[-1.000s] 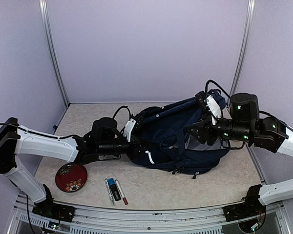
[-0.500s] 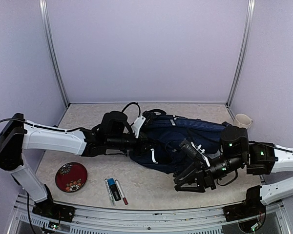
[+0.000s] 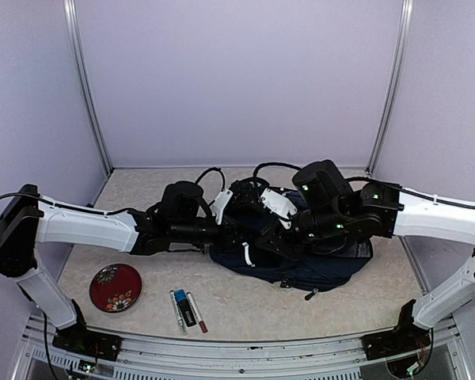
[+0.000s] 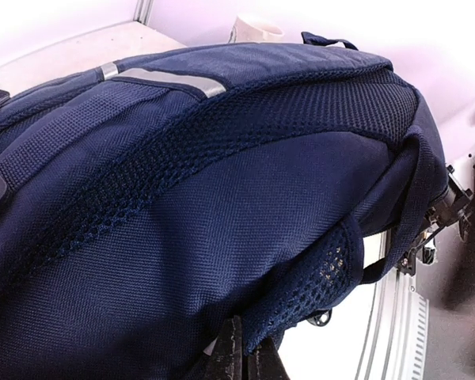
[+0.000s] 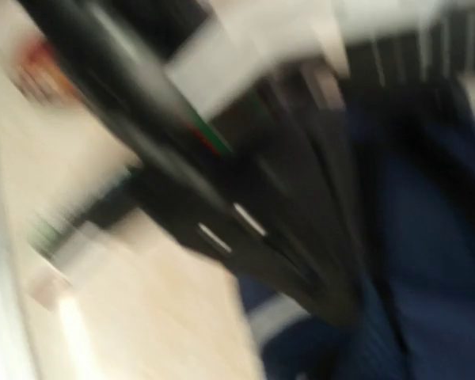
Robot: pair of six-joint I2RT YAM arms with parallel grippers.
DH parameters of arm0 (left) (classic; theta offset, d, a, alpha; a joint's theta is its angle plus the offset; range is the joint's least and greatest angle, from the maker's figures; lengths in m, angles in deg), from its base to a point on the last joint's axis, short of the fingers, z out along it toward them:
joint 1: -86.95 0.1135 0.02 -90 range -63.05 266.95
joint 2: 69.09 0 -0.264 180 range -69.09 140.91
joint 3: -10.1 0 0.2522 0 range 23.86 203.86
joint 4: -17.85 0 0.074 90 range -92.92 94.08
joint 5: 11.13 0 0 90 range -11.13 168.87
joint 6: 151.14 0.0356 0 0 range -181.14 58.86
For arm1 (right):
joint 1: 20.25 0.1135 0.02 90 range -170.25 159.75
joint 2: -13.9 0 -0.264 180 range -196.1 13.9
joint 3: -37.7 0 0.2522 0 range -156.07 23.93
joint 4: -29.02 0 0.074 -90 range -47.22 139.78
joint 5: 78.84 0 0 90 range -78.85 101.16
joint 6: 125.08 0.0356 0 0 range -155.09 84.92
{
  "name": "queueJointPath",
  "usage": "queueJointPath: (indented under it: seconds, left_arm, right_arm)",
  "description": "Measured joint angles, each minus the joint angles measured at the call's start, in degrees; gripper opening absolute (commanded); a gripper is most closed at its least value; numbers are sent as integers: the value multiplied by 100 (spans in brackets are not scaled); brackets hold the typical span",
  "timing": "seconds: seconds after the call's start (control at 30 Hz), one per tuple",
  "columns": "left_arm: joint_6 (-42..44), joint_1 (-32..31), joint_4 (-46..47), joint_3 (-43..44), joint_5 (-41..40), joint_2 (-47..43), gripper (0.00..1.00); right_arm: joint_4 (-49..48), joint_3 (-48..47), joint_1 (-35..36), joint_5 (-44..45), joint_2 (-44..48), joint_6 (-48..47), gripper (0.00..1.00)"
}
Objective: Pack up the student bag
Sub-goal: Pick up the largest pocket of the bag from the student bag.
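Observation:
The navy-blue student bag (image 3: 317, 257) lies flat in the middle of the table. It fills the left wrist view (image 4: 222, 198), with a grey reflective stripe and mesh panels. My left gripper (image 3: 228, 229) is at the bag's left end, and its black fingers (image 4: 229, 360) are shut on a mesh edge of the bag. My right gripper (image 3: 260, 237) hangs over the bag's left part, close to the left gripper. The right wrist view is badly blurred and shows only navy fabric (image 5: 435, 237), dark shapes and table, so its jaws cannot be read.
A red patterned plate (image 3: 115, 287) lies at the front left. Three marker-like items (image 3: 188, 309) lie side by side near the front edge. A white mug (image 4: 253, 28) stands behind the bag. Walls enclose the table on three sides.
The bag's right side dropped from being held up to lying flat. My right arm swung from the bag's right side, past the front right, to over its left part. The left gripper keeps its hold.

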Motion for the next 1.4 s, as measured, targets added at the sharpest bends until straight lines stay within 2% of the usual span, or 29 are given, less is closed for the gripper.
queueJointPath:
  seconds: [0.13,0.43,0.67,0.73,0.87,1.4]
  left_arm:
    - [-11,70,7,-61,66,-74,0]
    - [-31,210,127,-116,262,-90,0]
    - [-33,319,138,-118,256,-92,0]
    - [-55,376,136,-118,286,-92,0]
    - [-94,389,136,-120,345,-92,0]
    - [-127,426,175,-138,417,-90,0]
  right_arm:
    - [428,195,-352,98,-452,-671,31]
    - [278,957,-354,614,66,-1897,40]
    - [101,774,-354,675,-254,-2887,35]
    - [68,538,-356,317,-321,-3305,36]
    - [22,372,-354,109,-321,-3526,33]
    - [17,83,-284,1320,-1014,-4682,31]
